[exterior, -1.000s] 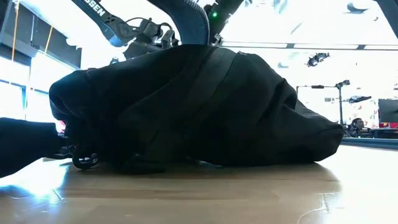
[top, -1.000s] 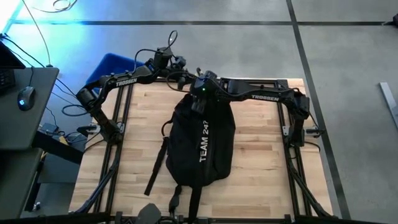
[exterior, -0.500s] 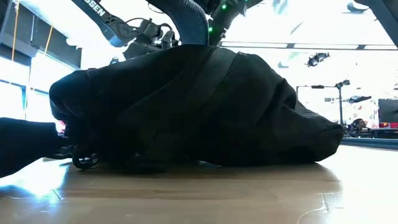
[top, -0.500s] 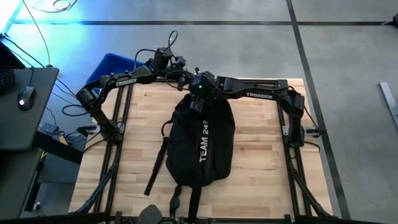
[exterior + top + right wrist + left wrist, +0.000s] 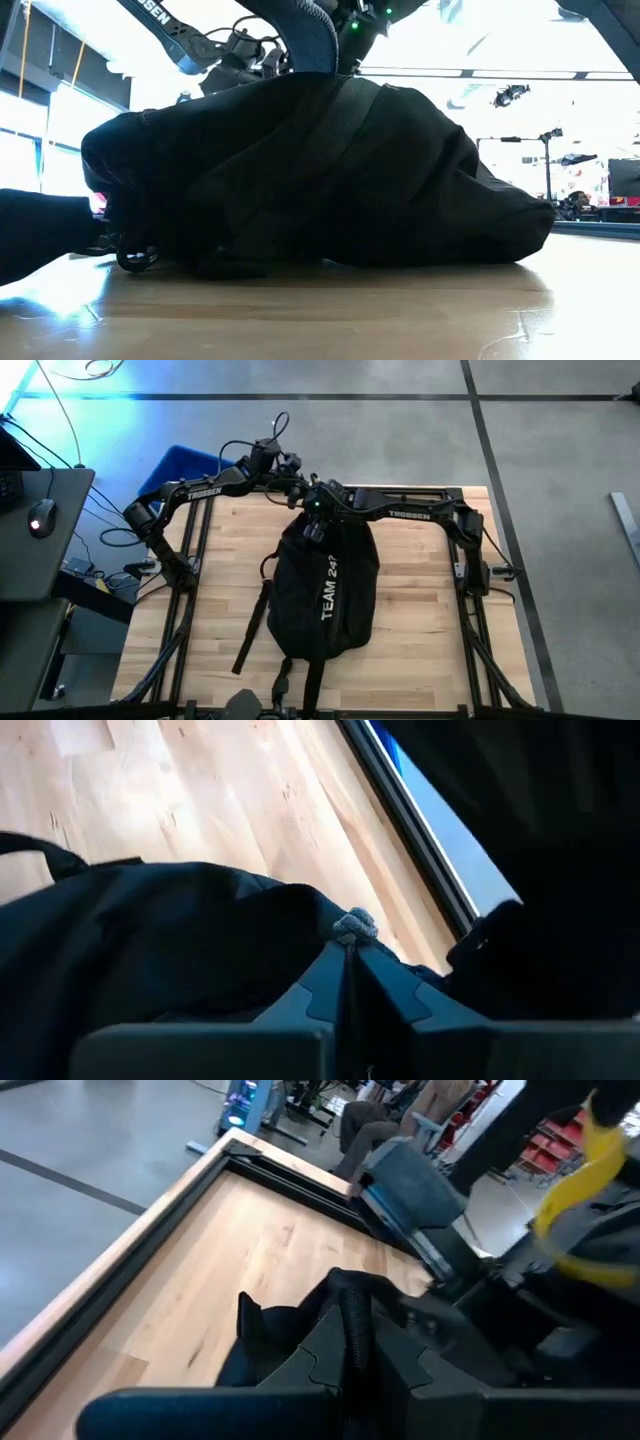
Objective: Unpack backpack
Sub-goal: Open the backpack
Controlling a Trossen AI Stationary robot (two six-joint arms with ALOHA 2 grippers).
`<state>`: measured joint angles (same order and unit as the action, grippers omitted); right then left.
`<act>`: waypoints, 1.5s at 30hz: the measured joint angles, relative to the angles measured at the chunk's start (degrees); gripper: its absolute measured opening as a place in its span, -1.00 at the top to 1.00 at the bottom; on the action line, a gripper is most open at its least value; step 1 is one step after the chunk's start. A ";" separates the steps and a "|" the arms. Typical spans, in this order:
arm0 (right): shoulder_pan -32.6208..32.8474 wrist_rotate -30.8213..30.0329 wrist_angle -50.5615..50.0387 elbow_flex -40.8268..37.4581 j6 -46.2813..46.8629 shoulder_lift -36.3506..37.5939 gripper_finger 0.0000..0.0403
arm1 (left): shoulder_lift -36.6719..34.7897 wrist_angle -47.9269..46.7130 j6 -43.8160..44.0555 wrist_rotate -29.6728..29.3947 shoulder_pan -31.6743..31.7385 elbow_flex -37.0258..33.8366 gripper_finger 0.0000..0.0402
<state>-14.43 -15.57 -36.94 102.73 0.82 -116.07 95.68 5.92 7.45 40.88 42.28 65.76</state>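
The black backpack [image 5: 325, 585] with white lettering lies flat in the middle of the table, its top end toward the far edge and its shoulder straps [image 5: 252, 625] trailing toward the near edge. It fills the low view as a dark mound [image 5: 320, 170]. Both grippers are at its top end. My left gripper [image 5: 350, 1308] comes in from the far left [image 5: 296, 482] and is shut on black fabric. My right gripper [image 5: 345, 958] comes in from the right [image 5: 313, 525] and is shut on a small grey knotted cord. My left gripper pinches a raised fold or loop of black fabric [image 5: 348, 1283] at the backpack's top end between its two fingers. The fingers come slanting down from the table's far left. The fabric stands up toward the fingers while the backpack's body stays on the table. My right gripper pinches a small grey knotted cord [image 5: 356, 926] on the backpack's top end, at the free ends of its two fingers. The fingers slant down from the table's far right. The backpack under the cord rests on the table.
A blue bin [image 5: 180, 465] stands on the floor beyond the table's far left corner. A dark desk with a mouse [image 5: 40, 518] is off to the left. Bare wood lies on both sides of the backpack [image 5: 430, 600]. A black frame rims the table [image 5: 150, 1250].
My right gripper has sunk onto the backpack's top end and shifted a little toward the table's left edge. The backpack lies where it was.
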 joint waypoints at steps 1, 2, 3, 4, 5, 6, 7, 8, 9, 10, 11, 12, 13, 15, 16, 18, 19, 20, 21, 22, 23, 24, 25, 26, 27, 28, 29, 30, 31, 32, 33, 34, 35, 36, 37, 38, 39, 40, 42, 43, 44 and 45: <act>0.19 0.26 -0.68 0.63 1.65 0.00 0.98 | 0.00 -0.40 -0.66 -1.08 0.00 0.00 1.00; 0.34 1.05 -1.90 1.51 3.10 0.15 0.99 | -0.02 -1.09 -1.42 -2.42 0.00 0.00 1.00; 0.62 1.94 -3.01 2.27 4.17 0.49 0.99 | -0.02 -1.64 -1.98 -3.61 0.00 0.00 1.00; 1.07 2.44 -3.73 2.94 4.99 0.91 0.99 | -0.02 -2.04 -2.62 -4.72 0.00 0.00 1.00; 1.54 2.98 -4.48 3.47 5.56 1.58 0.99 | -0.02 -2.12 -3.13 -5.75 0.03 0.00 1.00; 2.12 3.43 -4.87 3.62 5.81 2.32 1.00 | -0.02 -2.16 -3.50 -5.95 0.09 0.00 1.00; 2.60 4.05 -4.93 3.64 5.81 3.11 1.00 | -0.02 -2.19 -3.76 -6.38 0.13 0.00 1.00; 3.04 4.49 -4.93 3.66 5.83 3.74 1.00 | -0.07 -2.16 -4.08 -6.86 0.11 0.00 1.00; 3.38 5.27 -5.26 3.66 5.87 4.32 1.00 | -0.11 -2.23 -4.19 -7.49 0.06 0.00 1.00; 3.72 5.81 -5.87 3.66 6.13 4.89 1.00 | -0.11 -2.48 -4.43 -8.16 0.02 0.00 1.00; 3.99 6.74 -6.65 3.66 6.58 5.39 1.00 | -0.11 -2.68 -4.60 -8.39 0.02 0.00 1.00; 4.19 7.77 -7.72 3.66 7.11 5.90 1.00 | -0.11 -2.70 -4.85 -8.48 0.11 0.00 1.00; 4.33 8.91 -8.90 3.66 7.69 6.19 1.00 | -0.11 -2.63 -5.13 -8.68 0.11 0.00 1.00; 4.58 10.08 -11.02 3.65 8.59 6.29 1.00 | -0.11 -2.56 -5.58 -9.34 0.11 0.00 1.00; 4.75 10.45 -11.28 3.33 8.75 6.27 1.00 | -0.11 -2.62 -5.65 -9.72 0.11 0.00 1.00; 5.15 12.27 -10.67 1.80 9.19 6.27 1.00 | -0.09 -2.76 -5.78 -11.54 0.14 0.00 1.00; 5.38 12.86 -9.59 0.82 9.98 6.27 1.00 | -0.09 -2.76 -5.97 -12.71 0.28 0.00 1.00; 5.53 13.40 -8.97 -0.09 11.02 6.27 1.00 | -0.08 -2.81 -6.43 -13.64 0.52 0.00 1.00; 5.71 14.27 -9.00 -0.86 11.77 6.25 1.00 | -0.07 -2.97 -7.06 -14.74 0.72 0.00 1.00; 5.86 14.82 -8.88 -1.43 12.57 6.25 1.00 | -0.07 -3.30 -8.01 -16.06 0.98 0.00 1.00; 6.09 15.40 -8.27 -1.96 13.53 6.25 1.00 | -0.07 -3.76 -9.24 -17.42 1.26 0.00 1.00; 6.25 15.88 -7.28 -2.45 14.33 6.25 1.00 | -0.07 -4.37 -10.58 -18.80 1.54 0.00 1.00; 6.41 16.71 -6.37 -2.91 15.05 6.25 1.00 | -0.04 -4.83 -12.01 -20.14 1.85 0.00 1.00; 6.57 17.62 -5.68 -3.33 15.79 6.25 1.00 | -0.04 -5.22 -13.47 -21.40 2.13 0.00 1.00; 6.79 18.41 -5.24 -3.71 16.40 6.25 1.00 | -0.04 -5.67 -14.89 -22.64 2.36 0.00 1.00; 7.03 19.03 -4.46 -4.22 17.16 6.25 1.00 | -0.04 -5.76 -16.36 -23.73 2.64 -0.13 1.00; 7.29 19.61 -3.72 -4.69 17.95 6.25 1.00 | -0.04 -5.93 -17.64 -24.78 2.93 -0.32 1.00; 7.59 20.21 -2.73 -5.30 18.96 6.25 1.00 | -0.04 -6.41 -18.81 -25.60 3.27 -0.39 1.00; 8.00 20.47 -1.65 -5.89 20.29 6.25 1.00 | 0.02 -6.63 -19.88 -26.10 3.64 -0.42 1.00; 8.53 21.07 -0.65 -6.53 21.84 6.25 1.00 | 0.21 -6.66 -20.60 -26.29 4.02 -0.42 1.00; 9.04 22.04 0.61 -7.39 23.44 6.42 1.00 | 0.41 -6.67 -20.99 -26.32 4.38 -0.42 1.00; 9.79 22.59 2.20 -8.49 25.38 6.59 1.00 | 0.61 -6.93 -21.10 -26.37 4.79 -0.42 1.00; 10.70 22.71 3.97 -9.50 27.50 6.71 1.00 | 0.92 -7.34 -21.15 -26.38 5.15 -0.42 1.00; 11.74 22.65 5.89 -10.50 29.41 6.97 1.00 | 1.16 -7.58 -21.16 -26.36 5.54 -0.42 1.00; 12.92 22.67 7.70 -11.51 31.13 7.12 1.00 | 1.47 -7.98 -21.23 -26.34 5.90 -0.42 1.00; 14.25 22.67 9.68 -12.51 33.14 7.16 1.00 | 1.81 -8.20 -21.56 -26.30 6.19 -0.42 1.00; 15.64 22.68 11.73 -13.45 35.34 7.17 1.00 | 2.10 -8.16 -21.98 -26.27 6.50 -0.42 1.00; 17.12 22.70 13.37 -14.23 37.58 7.17 1.00 | 2.33 -8.40 -22.55 -26.31 6.77 -0.42 1.00; 20.22 21.98 16.52 -15.69 41.98 7.17 1.00 | 2.86 -8.51 -23.09 -26.29 7.12 -0.42 1.00; 21.85 21.19 17.93 -16.30 44.27 7.17 1.00 | 2.95 -8.61 -23.11 -26.29 7.31 -0.42 1.00; 23.50 20.07 18.58 -16.67 46.67 7.17 1.00 | 2.95 -8.81 -23.23 -26.40 7.48 -0.42 1.00; 25.26 19.07 18.97 -16.88 48.88 7.17 1.00 | 2.95 -8.84 -23.41 -26.40 7.62 -0.42 1.00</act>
<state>10.83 3.49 -17.97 85.84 49.70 -108.90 98.63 -2.92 -15.96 14.48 49.90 65.34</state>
